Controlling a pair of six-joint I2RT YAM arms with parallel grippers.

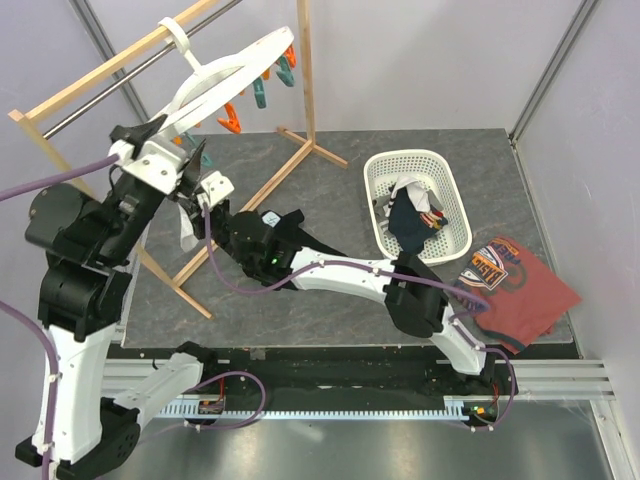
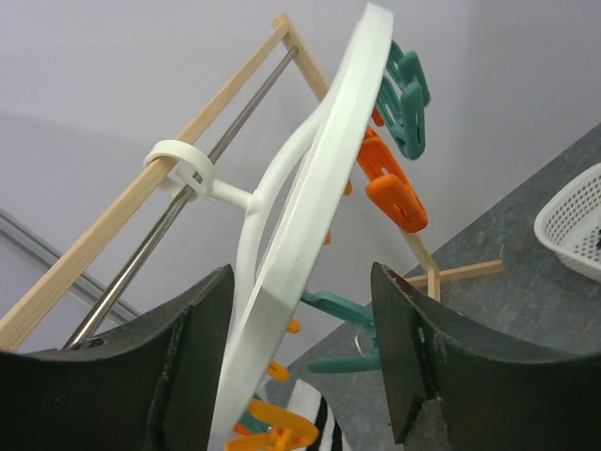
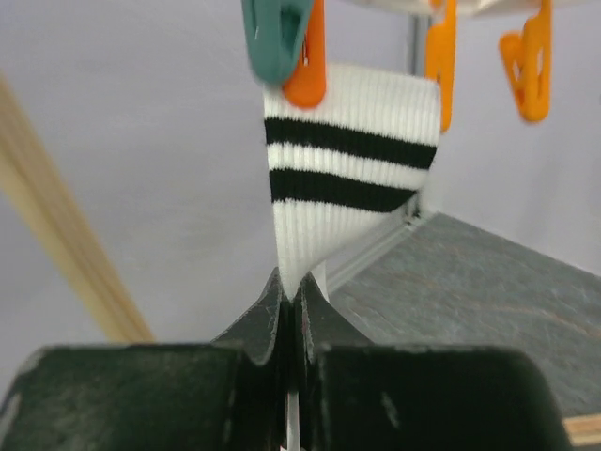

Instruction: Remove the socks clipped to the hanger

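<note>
- Hanger: white ring, tilted, its hook over the rail of the wooden frame. Orange and teal pegs hang along the rim.
- Sock: white with two black stripes. It is clipped at its cuff by one of the pegs and hangs below the ring's lower end, at the left of the table.
- Right claw: fingers pressed together on the sock's lower end, pinching the fabric between them.
- Left claw: fingers spread, one on each side of the ring's rim, which passes through the gap. A gap shows at the right finger. At the left finger, contact cannot be told from this angle.
- Basket: white plastic, on the table right of the frame.
- Other socks: dark and white, lying in the basket.
- Shirt: red-brown, printed, flat on the table just right of the basket.
</note>
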